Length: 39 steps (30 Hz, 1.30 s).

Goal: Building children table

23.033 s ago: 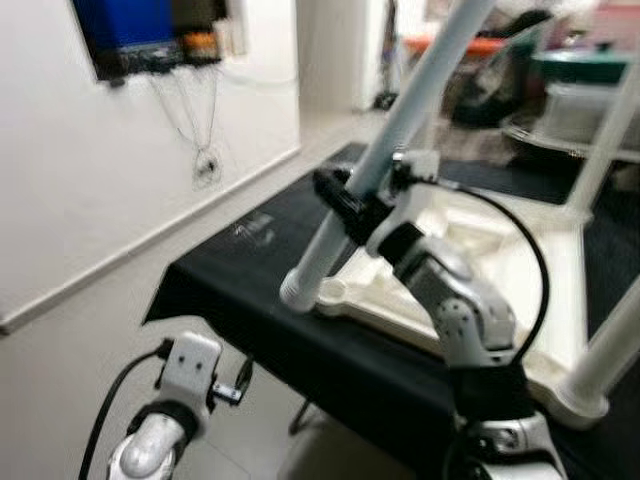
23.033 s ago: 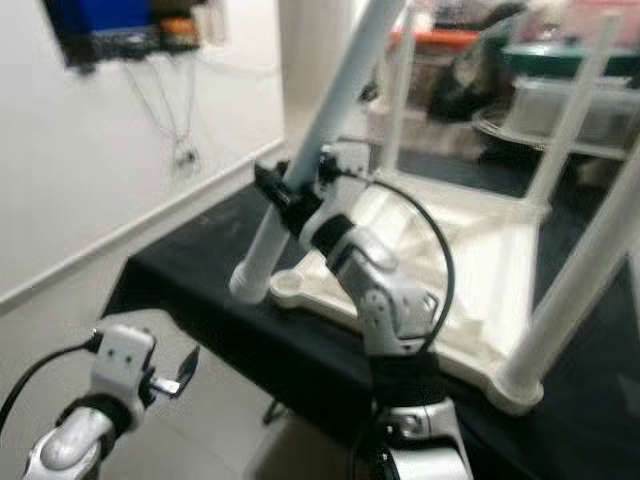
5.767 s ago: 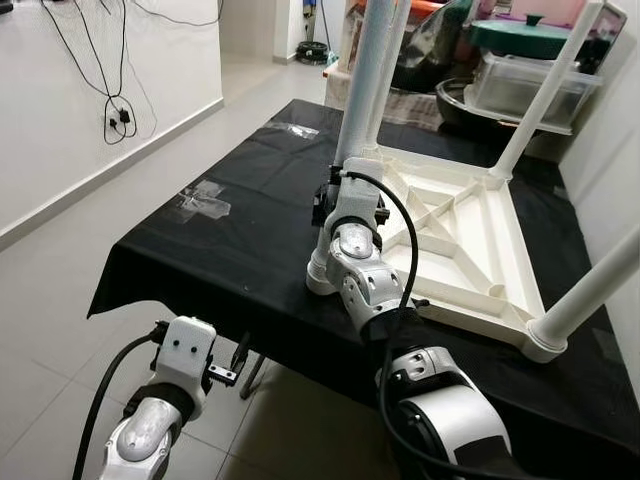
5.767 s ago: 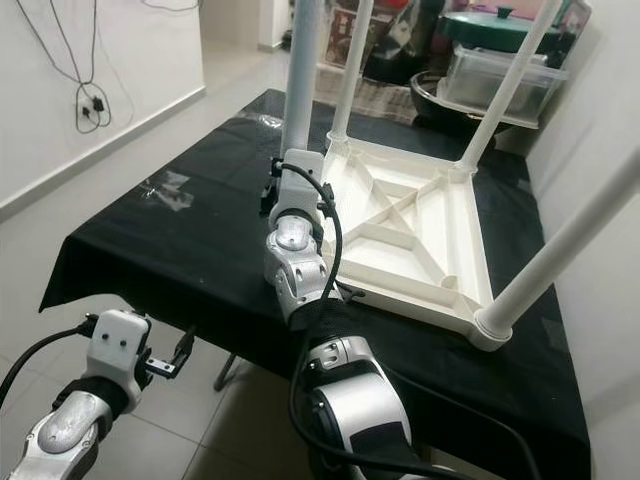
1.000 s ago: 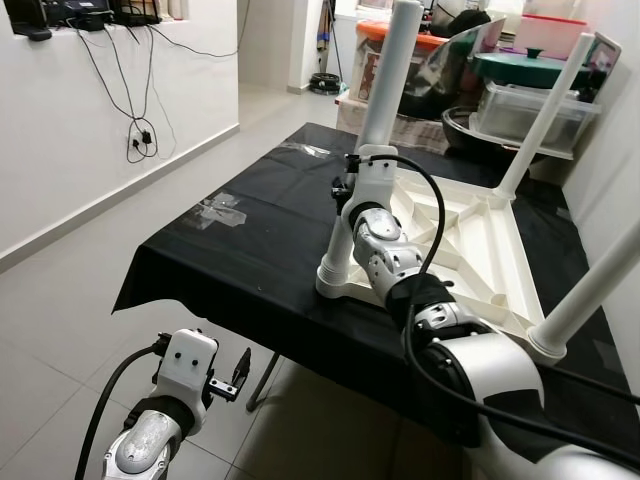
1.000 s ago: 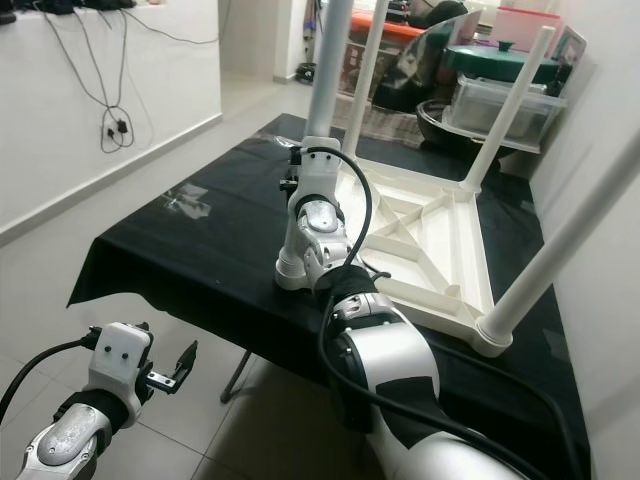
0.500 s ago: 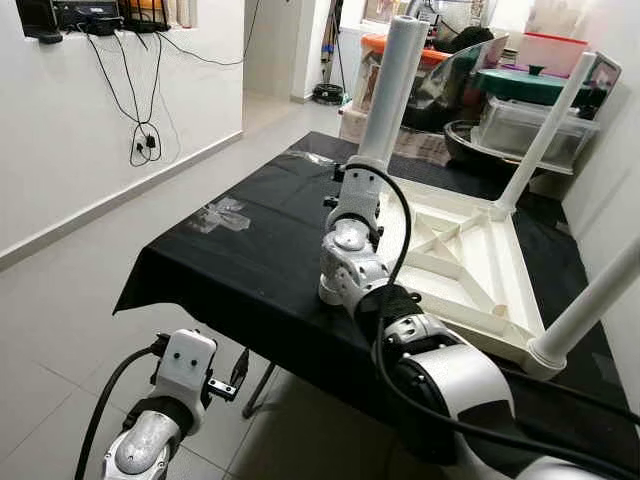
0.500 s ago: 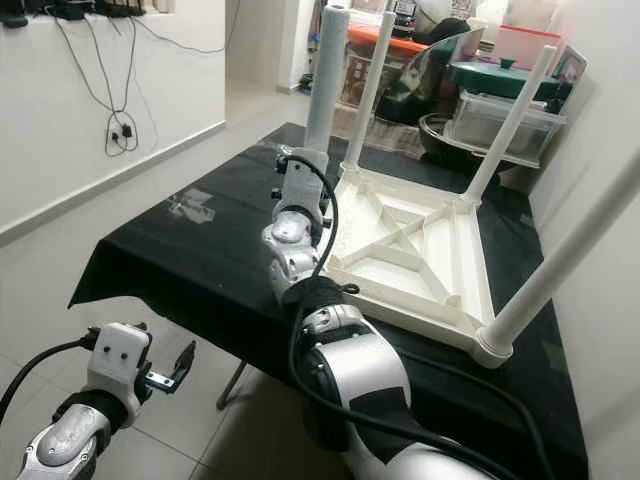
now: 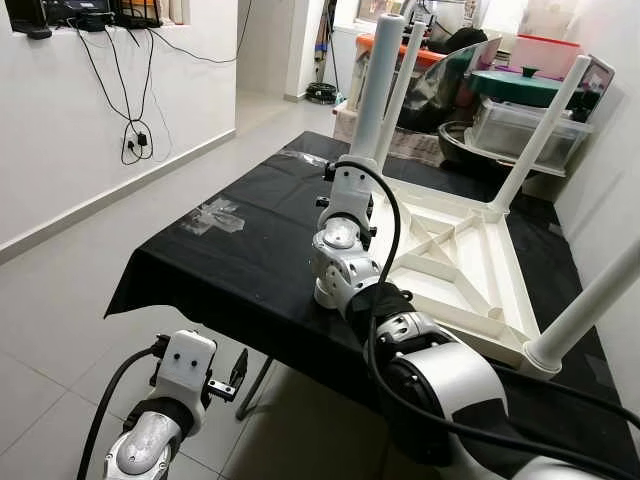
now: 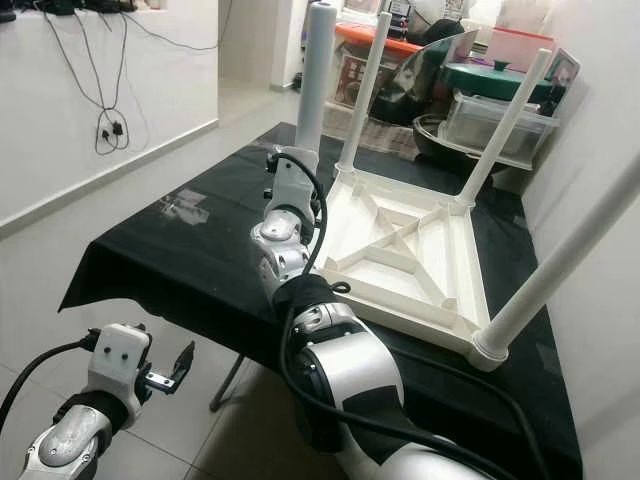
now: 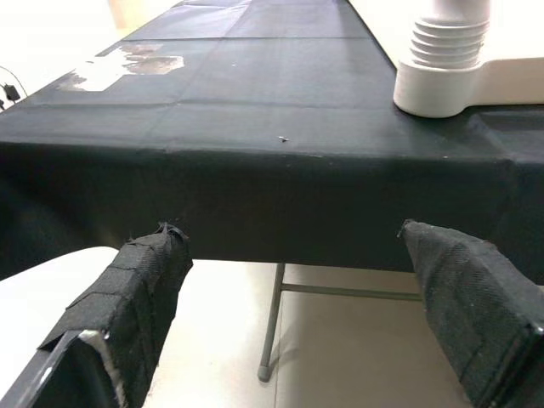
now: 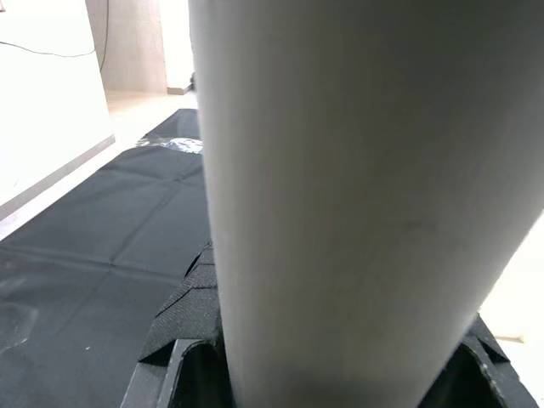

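Gripping the near white leg [image 9: 378, 95] low down with our right gripper [image 9: 345, 190], we steady the upturned table [image 10: 400, 255] on black cloth [image 9: 240, 250]. Plastic looks light, stiff, slippery. Left gripper [image 9: 238, 368] hangs wide open.

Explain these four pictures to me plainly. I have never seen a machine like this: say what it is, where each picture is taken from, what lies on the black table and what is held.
This is a humanoid robot with two silver arms. Two pictures come from cameras in its head, looking down; the other two sit on its wrists. On the black-covered table lies a white children's table, upside down, legs pointing up. The right gripper has its jaws closed around the near-left leg; the right wrist picture shows that leg up close. The left gripper hangs just off the table's front edge, jaws open, holding nothing.
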Available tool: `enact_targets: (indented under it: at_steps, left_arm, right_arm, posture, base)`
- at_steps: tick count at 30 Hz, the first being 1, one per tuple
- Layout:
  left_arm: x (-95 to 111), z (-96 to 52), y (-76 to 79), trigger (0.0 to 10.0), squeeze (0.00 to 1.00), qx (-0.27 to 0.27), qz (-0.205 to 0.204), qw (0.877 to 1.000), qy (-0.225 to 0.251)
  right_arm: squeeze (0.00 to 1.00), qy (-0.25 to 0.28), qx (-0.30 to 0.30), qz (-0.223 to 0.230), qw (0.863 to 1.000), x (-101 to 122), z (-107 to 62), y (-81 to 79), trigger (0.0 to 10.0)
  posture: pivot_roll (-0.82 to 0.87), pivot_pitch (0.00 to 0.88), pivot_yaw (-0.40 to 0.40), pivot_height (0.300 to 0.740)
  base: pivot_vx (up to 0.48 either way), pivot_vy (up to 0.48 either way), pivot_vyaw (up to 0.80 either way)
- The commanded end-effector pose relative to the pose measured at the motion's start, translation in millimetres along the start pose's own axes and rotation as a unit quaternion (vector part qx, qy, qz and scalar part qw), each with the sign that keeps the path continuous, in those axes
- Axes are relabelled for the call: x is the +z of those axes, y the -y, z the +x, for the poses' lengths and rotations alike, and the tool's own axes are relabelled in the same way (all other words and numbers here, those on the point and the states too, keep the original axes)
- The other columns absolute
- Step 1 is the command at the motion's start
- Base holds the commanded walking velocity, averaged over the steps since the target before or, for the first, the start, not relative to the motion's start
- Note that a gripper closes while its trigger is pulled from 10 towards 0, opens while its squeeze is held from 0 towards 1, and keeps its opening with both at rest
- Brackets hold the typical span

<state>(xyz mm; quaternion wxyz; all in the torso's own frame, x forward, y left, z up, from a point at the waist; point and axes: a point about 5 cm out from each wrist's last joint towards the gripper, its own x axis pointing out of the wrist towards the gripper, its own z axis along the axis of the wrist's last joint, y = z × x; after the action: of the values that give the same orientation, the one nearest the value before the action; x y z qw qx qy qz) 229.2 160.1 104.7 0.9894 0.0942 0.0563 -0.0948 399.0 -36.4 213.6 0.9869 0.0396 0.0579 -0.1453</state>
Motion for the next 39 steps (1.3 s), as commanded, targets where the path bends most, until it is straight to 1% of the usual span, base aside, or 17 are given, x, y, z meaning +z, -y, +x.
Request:
enact_targets:
  at_steps: [1,3,4,5,9,10,14,16,18,23,28,39]
  left_arm:
    - [-2.0,0.5,5.1,10.0,0.0,-0.006,-0.002,1.0,-0.002]
    - [-2.2,0.7,4.9,10.0,0.0,-0.006,-0.002,1.0,-0.002]
    - [-2.4,1.1,4.4,10.0,0.0,-0.005,-0.002,1.0,-0.003]
    - [-2.8,1.2,3.9,10.0,0.0,-0.004,-0.001,1.0,-0.004]
    - [-3.7,1.5,3.5,10.0,0.0,-0.004,-0.001,1.0,-0.005]
    - [-3.9,1.7,3.8,10.0,0.0,-0.004,0.0,1.0,-0.005]
    - [-3.9,1.7,3.8,10.0,0.0,-0.004,0.0,1.0,-0.005]
    - [-3.8,2.5,4.0,10.0,0.0,-0.004,0.0,1.0,-0.004]
    - [-3.7,2.8,4.3,10.0,0.0,-0.004,0.0,1.0,-0.003]
    - [-3.9,3.1,4.6,10.0,0.0,-0.005,0.0,1.0,-0.003]
    - [-3.8,3.6,4.5,10.0,0.0,-0.003,0.001,1.0,-0.002]
    - [-4.7,2.5,4.3,10.0,0.0,-0.002,0.001,1.0,-0.003]
  right_arm:
    - [0.0,-0.132,-0.017,-0.037,0.99,-56.8,-6.0,8.7,0.0]
    - [0.0,-0.134,-0.014,-0.037,0.99,-57.1,-6.3,8.2,0.0]
    - [0.0,-0.138,-0.009,-0.033,0.99,-57.3,-6.5,7.4,8.2]
    - [0.0,-0.139,-0.001,-0.031,0.99,-56.3,-6.8,5.6,10.0]
    - [0.0,-0.142,0.018,-0.033,0.989,-53.7,-7.9,0.9,10.0]
    - [0.0,-0.149,0.032,-0.04,0.987,-54.2,-8.8,-1.3,10.0]
    - [0.0,-0.149,0.032,-0.04,0.987,-54.2,-8.8,-1.3,10.0]
    - [0.0,-0.154,0.042,-0.055,0.986,-55.1,-9.4,-2.6,10.0]
    - [0.0,-0.156,0.047,-0.058,0.985,-55.3,-9.6,-3.1,10.0]
    - [0.0,-0.157,0.052,-0.057,0.985,-55.0,-9.6,-3.6,10.0]
    - [0.0,-0.154,0.062,-0.05,0.985,-48.3,-4.6,-0.5,10.0]
    - [0.0,-0.145,0.07,-0.046,0.986,-38.7,0.4,2.2,10.0]
  posture:
    - [0.13,0.0,-0.156,0.74]
    - [0.13,0.0,-0.157,0.74]
    - [0.13,0.0,-0.157,0.74]
    - [0.13,0.0,-0.157,0.74]
    - [0.13,0.0,-0.157,0.74]
    - [0.13,0.0,-0.159,0.74]
    - [0.13,0.0,-0.159,0.74]
    - [0.13,0.0,-0.162,0.74]
    - [0.13,0.0,-0.161,0.74]
    - [0.13,0.0,-0.162,0.74]
    - [0.13,0.0,-0.166,0.74]
    - [0.14,0.0,-0.169,0.74]
  base:
    - [0.0,0.0,0.0]
    - [0.0,0.0,0.0]
    - [0.0,0.0,0.0]
    - [0.0,0.0,0.0]
    - [0.0,0.0,0.0]
    - [0.0,0.0,0.0]
    - [0.0,0.0,0.0]
    - [0.0,0.0,0.0]
    - [0.0,0.0,0.0]
    - [0.0,0.0,0.0]
    - [0.0,0.0,0.0]
    - [0.0,0.0,0.0]
